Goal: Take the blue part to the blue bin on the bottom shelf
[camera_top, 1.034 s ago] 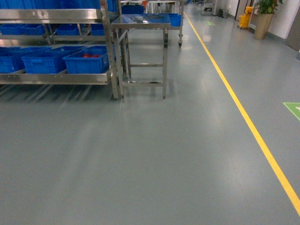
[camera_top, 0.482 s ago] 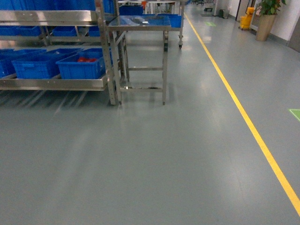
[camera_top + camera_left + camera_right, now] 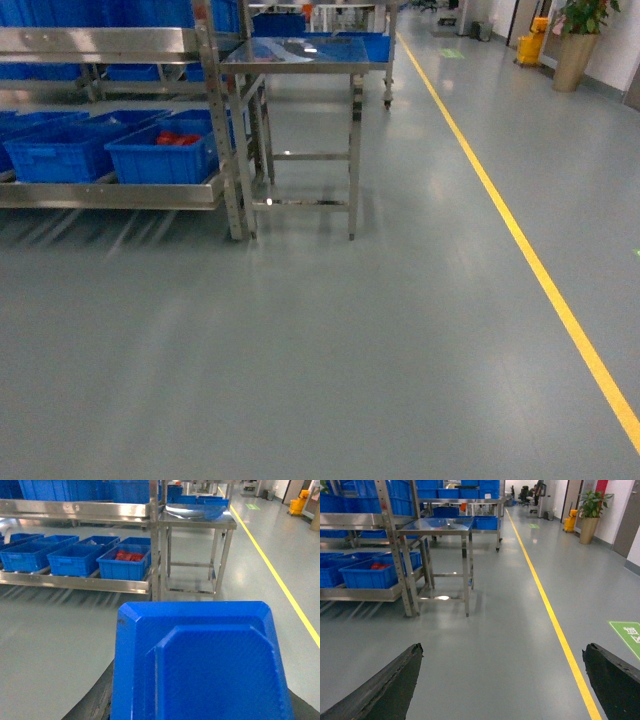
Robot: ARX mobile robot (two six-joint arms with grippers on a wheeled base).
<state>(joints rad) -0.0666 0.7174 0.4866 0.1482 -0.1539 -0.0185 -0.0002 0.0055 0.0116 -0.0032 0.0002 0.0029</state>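
The blue part (image 3: 200,660) fills the lower half of the left wrist view, and my left gripper (image 3: 200,702) is shut on it; a black finger (image 3: 95,705) shows at its lower left. The bottom shelf (image 3: 110,193) of the steel rack is at the left, some way ahead. It carries several blue bins (image 3: 60,150); the rightmost blue bin (image 3: 165,155) holds red pieces. My right gripper (image 3: 502,650) hangs open over bare floor with nothing between its fingers. Neither gripper shows in the head view.
A steel table (image 3: 300,60) stands right of the rack post (image 3: 235,150). A yellow floor line (image 3: 520,240) runs along the right. A potted plant (image 3: 578,40) and a yellow bucket (image 3: 530,45) stand far back right.
The rack and table have slid lower in the head view and look nearer. The green floor mark at the right edge has left the view.
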